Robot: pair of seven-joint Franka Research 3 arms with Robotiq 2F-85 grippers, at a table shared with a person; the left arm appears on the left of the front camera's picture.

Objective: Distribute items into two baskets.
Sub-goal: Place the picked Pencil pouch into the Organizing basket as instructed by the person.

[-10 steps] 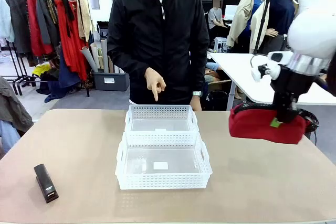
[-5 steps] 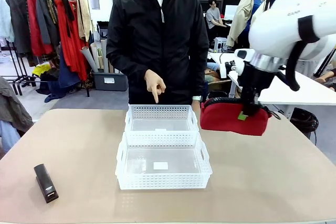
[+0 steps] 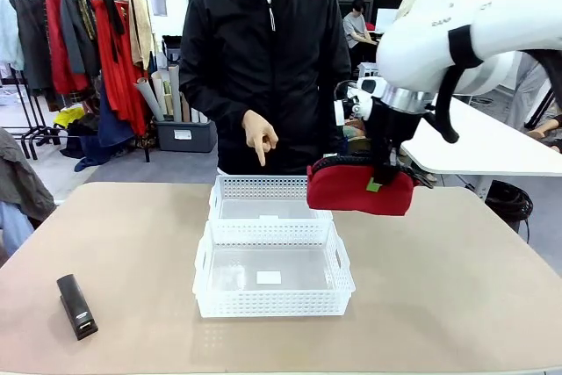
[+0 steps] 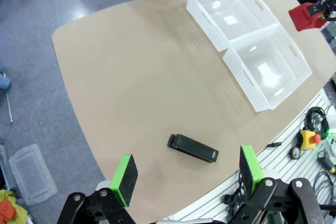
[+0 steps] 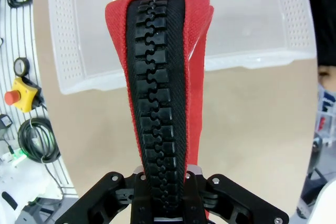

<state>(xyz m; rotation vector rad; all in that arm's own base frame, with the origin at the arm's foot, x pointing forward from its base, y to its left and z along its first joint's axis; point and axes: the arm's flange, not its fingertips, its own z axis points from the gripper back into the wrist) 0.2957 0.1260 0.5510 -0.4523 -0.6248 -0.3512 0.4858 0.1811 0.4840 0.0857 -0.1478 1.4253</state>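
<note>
While your right gripper [image 3: 379, 173] clamps the red pouch [image 3: 342, 192] | far basket [image 3: 255, 186] lies below, just left of its jaws | left gripper [image 4: 187, 171] gapes empty

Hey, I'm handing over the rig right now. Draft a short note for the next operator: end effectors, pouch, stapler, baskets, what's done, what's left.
Right end effector: shut on the red soft fabric pouch with black zipper, held in the air over the right rim of the far white perforated plastic basket.
Left end effector: open, holding nothing.
Black elongated stapler: lying on the table, left of the near white perforated plastic basket.
Person's hand: pointing down toward the far basket.
Done: pouch lifted.
Left: neither basket holds an item yet; release the pouch, probably into the far basket, then the stapler.
</note>
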